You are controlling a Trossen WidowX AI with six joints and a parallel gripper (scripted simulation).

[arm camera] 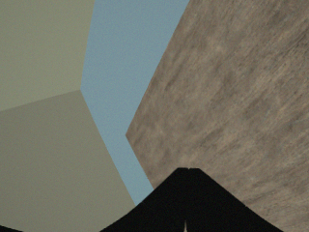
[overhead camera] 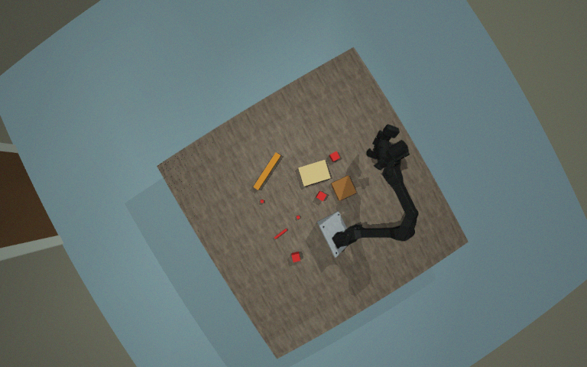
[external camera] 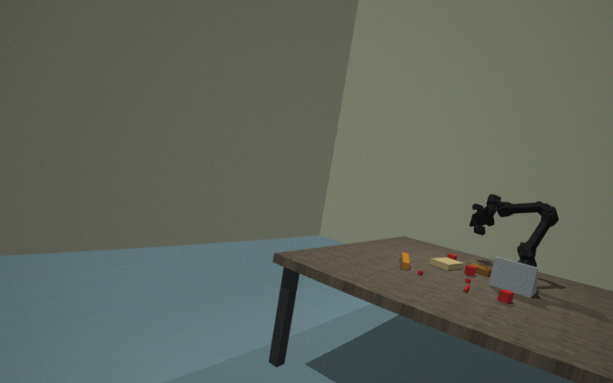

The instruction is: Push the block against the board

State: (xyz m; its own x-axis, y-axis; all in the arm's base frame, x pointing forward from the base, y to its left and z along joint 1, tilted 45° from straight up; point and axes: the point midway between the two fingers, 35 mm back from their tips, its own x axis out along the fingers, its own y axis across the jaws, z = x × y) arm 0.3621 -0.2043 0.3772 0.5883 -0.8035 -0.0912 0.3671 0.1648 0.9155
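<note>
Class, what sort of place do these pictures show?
Probably a bare test room for tabletop pushing: a wooden table on a blue floor, one black arm, and scattered blocks such as a tan board.

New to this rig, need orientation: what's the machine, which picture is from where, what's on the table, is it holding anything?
It is one black jointed arm bolted to a grey base plate on a wooden table. One picture looks straight down, one from the side across the room, one from the wrist camera just behind the gripper. On the table lie a long orange board, a brown square block, a pale slab and small red pieces. The gripper is shut, holds nothing, and hangs above the table.
</note>
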